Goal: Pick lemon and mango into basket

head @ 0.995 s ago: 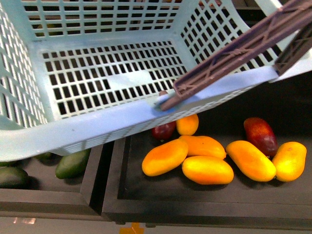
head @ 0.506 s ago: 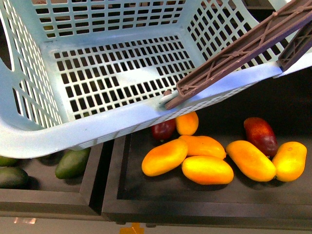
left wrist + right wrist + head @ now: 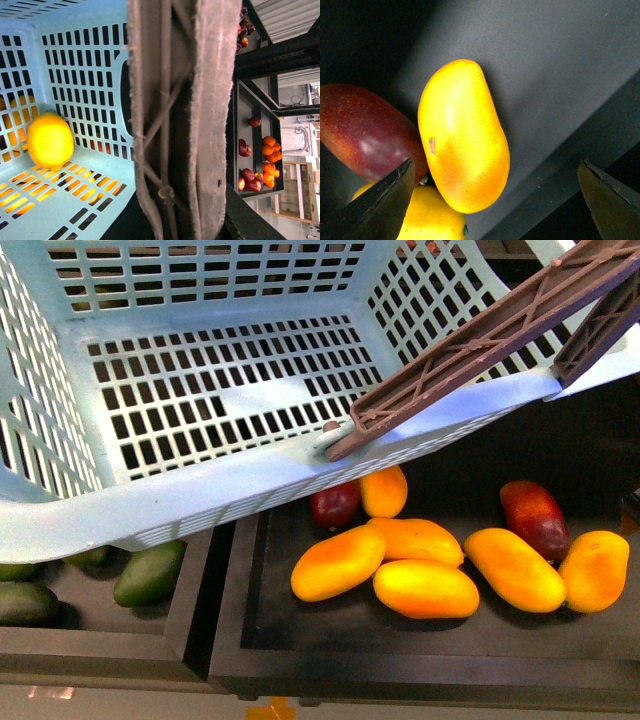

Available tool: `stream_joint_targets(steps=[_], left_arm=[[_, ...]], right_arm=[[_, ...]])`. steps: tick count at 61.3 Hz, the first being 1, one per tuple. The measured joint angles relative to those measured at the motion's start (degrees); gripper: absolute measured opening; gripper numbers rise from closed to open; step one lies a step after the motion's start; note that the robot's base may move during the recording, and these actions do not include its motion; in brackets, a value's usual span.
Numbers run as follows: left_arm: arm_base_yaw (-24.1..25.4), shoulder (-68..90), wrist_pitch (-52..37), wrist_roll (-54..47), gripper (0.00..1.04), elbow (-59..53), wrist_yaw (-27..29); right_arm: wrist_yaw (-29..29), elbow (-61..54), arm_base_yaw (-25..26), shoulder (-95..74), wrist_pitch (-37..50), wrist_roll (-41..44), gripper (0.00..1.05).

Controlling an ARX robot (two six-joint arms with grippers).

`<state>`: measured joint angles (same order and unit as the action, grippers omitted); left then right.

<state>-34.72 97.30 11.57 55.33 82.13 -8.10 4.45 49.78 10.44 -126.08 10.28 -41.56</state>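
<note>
The aqua basket (image 3: 230,490) hangs in the air and fills the upper front view, its brown handle (image 3: 470,340) slanting to the upper right. My left gripper (image 3: 172,120) is shut on that handle (image 3: 165,75), grey pads (image 3: 215,125) on both sides. The lemon (image 3: 50,141) lies on the basket's slotted bottom (image 3: 95,200); the front view does not show it. Several mangoes lie in the black tray (image 3: 330,640) below. My right gripper (image 3: 495,165) is open just above one mango (image 3: 462,135), which I take to be the rightmost one (image 3: 594,570).
A red fruit (image 3: 365,132) touches that mango, and another yellow mango (image 3: 427,220) lies against it. A second red fruit (image 3: 335,505) and a small yellow-orange fruit (image 3: 384,490) sit under the basket rim. Avocados (image 3: 150,575) fill the left tray. Farther shelves hold mandarins (image 3: 270,150).
The basket swung a little to the right, then back left, and its handle end rose slightly. The fruit in the trays has not moved.
</note>
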Motion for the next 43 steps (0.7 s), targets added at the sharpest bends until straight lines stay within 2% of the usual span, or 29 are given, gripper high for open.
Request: stream_joint_targets(steps=[43], left_arm=[[0.0, 0.0, 0.02, 0.0, 0.17, 0.0, -0.04]], right_arm=[[0.22, 13.4, -3.78, -11.41, -2.34, -1.03, 0.96]])
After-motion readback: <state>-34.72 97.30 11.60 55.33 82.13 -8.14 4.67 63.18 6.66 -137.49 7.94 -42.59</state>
